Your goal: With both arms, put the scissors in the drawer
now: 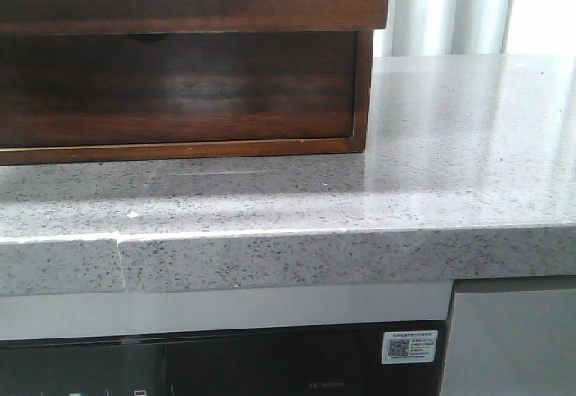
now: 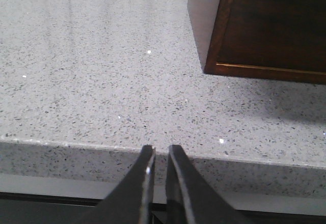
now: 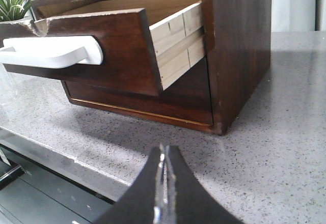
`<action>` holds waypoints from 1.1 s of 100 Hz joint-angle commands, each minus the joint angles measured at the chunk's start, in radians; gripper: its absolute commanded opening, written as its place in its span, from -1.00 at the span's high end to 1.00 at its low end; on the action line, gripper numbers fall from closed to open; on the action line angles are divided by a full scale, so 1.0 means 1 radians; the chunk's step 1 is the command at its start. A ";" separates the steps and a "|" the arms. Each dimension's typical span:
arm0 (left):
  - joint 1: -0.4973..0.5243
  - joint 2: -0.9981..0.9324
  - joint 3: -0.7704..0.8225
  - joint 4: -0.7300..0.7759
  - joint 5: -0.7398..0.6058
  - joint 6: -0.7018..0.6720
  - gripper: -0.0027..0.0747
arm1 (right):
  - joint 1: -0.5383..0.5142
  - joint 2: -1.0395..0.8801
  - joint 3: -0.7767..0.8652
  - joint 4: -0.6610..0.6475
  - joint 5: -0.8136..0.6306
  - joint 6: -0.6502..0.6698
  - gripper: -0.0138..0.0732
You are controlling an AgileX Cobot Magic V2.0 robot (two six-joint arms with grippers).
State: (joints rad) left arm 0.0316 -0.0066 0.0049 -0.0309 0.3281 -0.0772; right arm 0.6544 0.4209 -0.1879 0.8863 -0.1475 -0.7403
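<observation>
Drawer point(image 3: 107, 46): upper, dark brown, pulled out of wooden cabinet point(image 3: 239, 51), pale wood side showing; white handle point(image 3: 51, 52) on its front. Scissors: not visible in any view. Cabinet stands on speckled grey countertop point(image 1: 450, 144). Left gripper point(image 2: 159, 155): narrow gap, empty, at counter edge. Right gripper point(image 3: 164, 155): fingers pressed together, empty, facing cabinet.

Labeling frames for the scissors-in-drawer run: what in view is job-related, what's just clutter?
Job-related:
- drawer, pulled out of the cabinet
- left gripper, slightly open, empty
- right gripper, shut, empty
- scissors: not visible in any view

Just there:
- counter
- white handle-like part in front of the drawer
- plant
- lower drawer, closed
</observation>
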 commanded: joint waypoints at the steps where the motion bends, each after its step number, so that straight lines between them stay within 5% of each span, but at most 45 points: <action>1: 0.003 -0.033 0.015 -0.013 -0.046 0.002 0.92 | -0.002 0.002 -0.027 -0.006 -0.055 -0.004 0.95; 35: 0.003 -0.033 0.015 -0.013 -0.046 0.002 0.92 | -0.002 0.011 -0.027 -0.013 -0.061 -0.004 0.95; 48: 0.003 -0.033 0.015 -0.013 -0.046 0.002 0.92 | -0.006 0.010 -0.027 -0.201 -0.064 0.011 0.95; 61: 0.003 -0.033 0.015 -0.013 -0.046 0.002 0.92 | -0.058 0.010 -0.027 -0.404 -0.072 0.236 0.95; 80: 0.003 -0.033 0.015 -0.013 -0.046 0.002 0.92 | -0.175 -0.045 -0.025 -0.867 -0.060 0.663 0.95; 110: 0.003 -0.033 0.015 -0.013 -0.046 0.002 0.92 | -0.419 -0.229 0.130 -1.118 -0.059 0.985 0.95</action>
State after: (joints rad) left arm 0.0316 -0.0066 0.0049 -0.0313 0.3281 -0.0772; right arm 0.2955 0.2314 -0.0785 -0.1526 -0.1326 0.1441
